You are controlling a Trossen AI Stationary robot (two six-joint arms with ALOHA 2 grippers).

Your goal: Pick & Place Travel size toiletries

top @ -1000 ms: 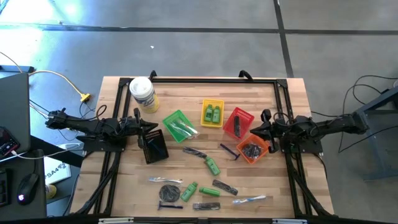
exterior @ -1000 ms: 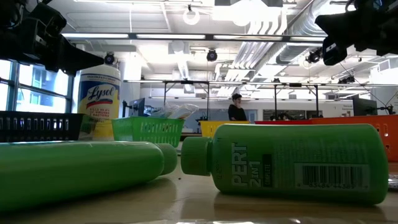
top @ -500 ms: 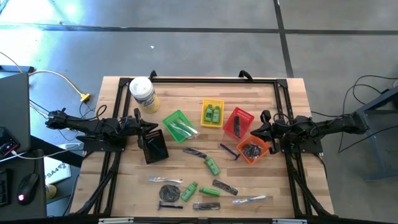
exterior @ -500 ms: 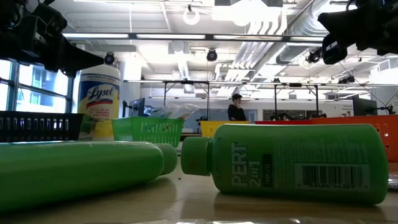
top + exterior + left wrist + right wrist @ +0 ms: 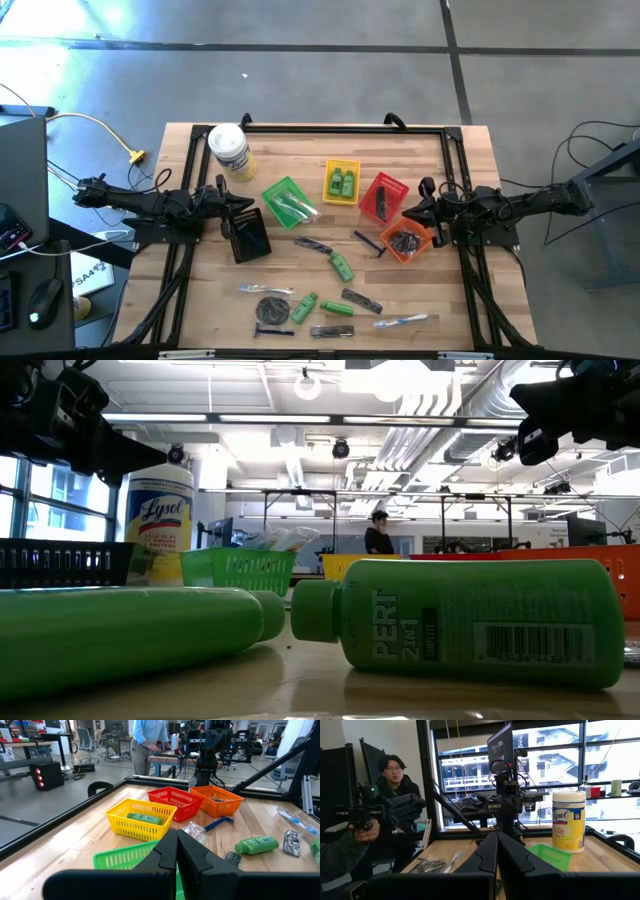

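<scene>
The travel-size toiletries lie partly loose on the pale wooden counter (image 5: pixel 460 150) and partly in small mesh baskets. A bright green plastic bottle (image 5: pixel 470 622) lies on its side nearest the low camera, its white lettering reading "PERT 2 in 1" beside a white barcode patch; a second plain green bottle (image 5: pixel 130 635) lies at its nine o'clock, caps almost touching. From above, loose pieces spread over the counter's six o'clock half: a round dark grey disc (image 5: pixel 271 309), a clear-wrapped silvery piece (image 5: pixel 402 321), a purple-handled razor (image 5: pixel 369 243) and another small green bottle (image 5: pixel 342 266). Two more green bottles sit in the yellow mesh basket (image 5: pixel 341 181), dark sticks in the red mesh basket (image 5: pixel 383 196), and dark pieces in the orange mesh basket (image 5: pixel 407 240). The white-lidded yellow canister (image 5: pixel 230 152) at eleven o'clock reads "Lysol". The left hand (image 5: pixel 238 205) hangs at nine o'clock by the black mesh basket (image 5: pixel 246 236), fingers pressed together, empty. The right hand (image 5: pixel 408 211) waits at three o'clock above the orange basket, fingers likewise pressed together, empty.
</scene>
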